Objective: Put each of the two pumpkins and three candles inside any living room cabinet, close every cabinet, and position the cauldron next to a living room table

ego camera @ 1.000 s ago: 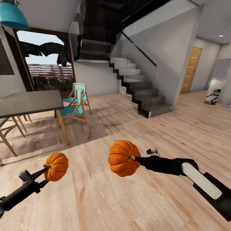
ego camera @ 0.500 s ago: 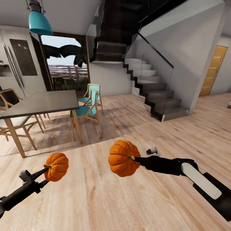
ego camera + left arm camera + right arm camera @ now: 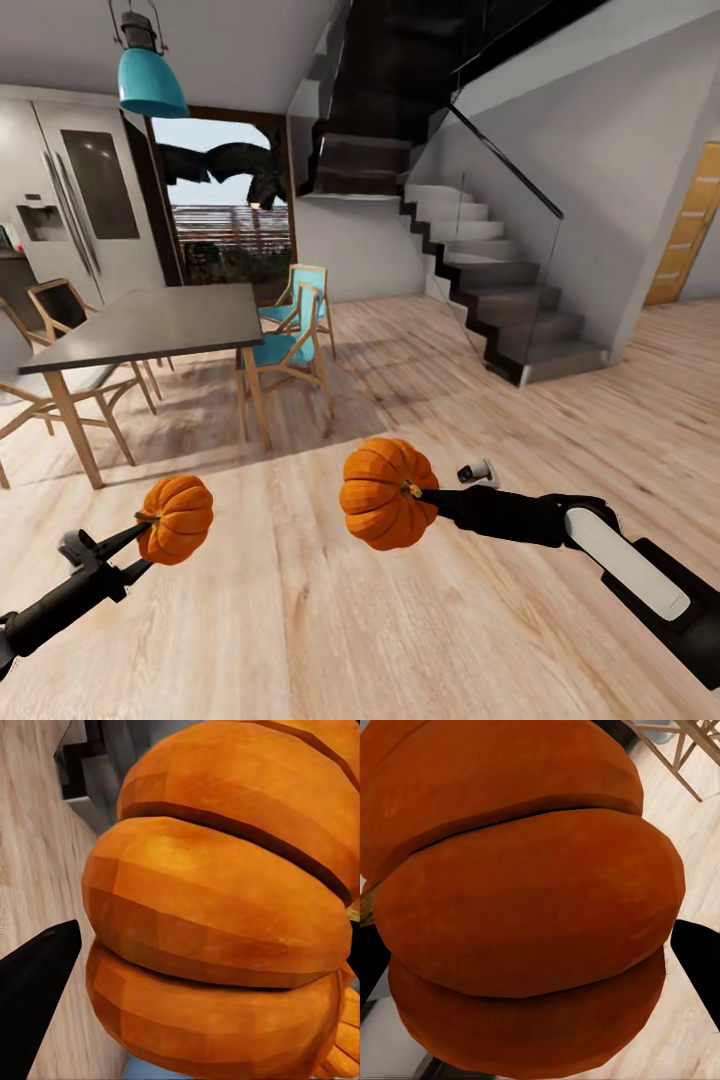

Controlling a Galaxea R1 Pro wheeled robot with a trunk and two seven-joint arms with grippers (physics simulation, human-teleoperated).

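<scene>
I carry two pumpkins above the wooden floor. In the head view the smaller orange pumpkin (image 3: 176, 519) sits at the tip of my left gripper (image 3: 143, 525), which is shut on it. The larger pumpkin (image 3: 385, 493) hangs at the end of my right gripper (image 3: 418, 491), shut on it at the stem side. The left wrist view has ribbed orange pumpkin (image 3: 225, 915) up close with one dark fingertip (image 3: 34, 994) beside it. In the right wrist view the other pumpkin (image 3: 525, 900) sits between dark fingers (image 3: 701, 960). The cabinet, candles and cauldron are out of view.
A grey dining table (image 3: 150, 325) with wooden chairs, two with teal seats (image 3: 290, 335), stands ahead on the left. A staircase (image 3: 500, 290) with a glass rail rises ahead on the right. A fridge (image 3: 70, 210) and a teal lamp (image 3: 150, 85) are at the far left.
The whole head view has swung left: the table, chairs and stairs have slid rightward and the fridge has come into view. Both pumpkins stay held in the same place relative to me.
</scene>
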